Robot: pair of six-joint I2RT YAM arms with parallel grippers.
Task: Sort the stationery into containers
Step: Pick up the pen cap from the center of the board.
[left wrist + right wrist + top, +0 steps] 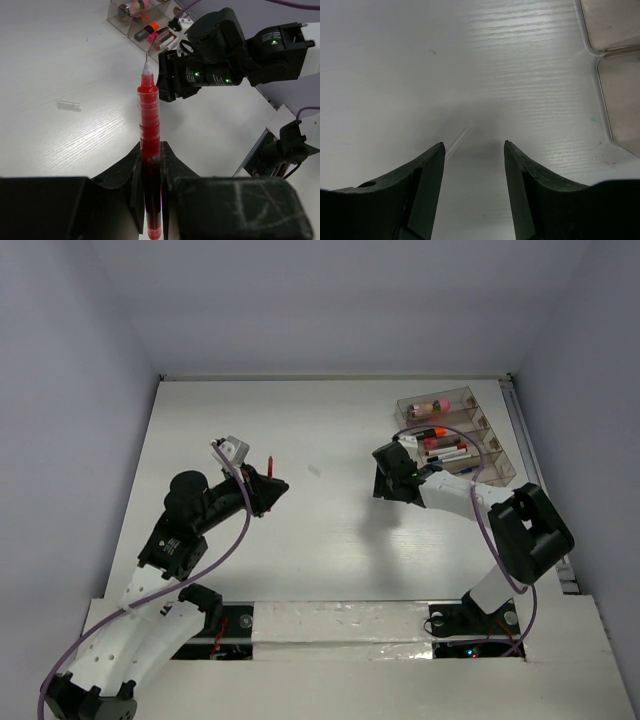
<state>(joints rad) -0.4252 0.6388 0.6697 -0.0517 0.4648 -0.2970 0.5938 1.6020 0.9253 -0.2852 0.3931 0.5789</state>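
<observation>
My left gripper (150, 151) is shut on a thin red pen (149, 117), whose white tip points up and away from the jaws. From above, that gripper (268, 486) hangs over the table's left-middle with the red pen (270, 462) sticking out. The clear four-compartment organiser (492, 445) stands at the far right. It holds a stubby pink cylinder (434, 404), an orange-capped highlighter (425, 433) and pens (447, 453). My right gripper (474, 145) is open over bare table with nothing between its fingers, just left of the organiser (615, 75).
A small clear cap-like piece (68, 105) lies on the white table between the arms, faint from above (315, 470). The right arm's black wrist (210, 70) sits ahead of the left gripper. Walls close the table at back and sides.
</observation>
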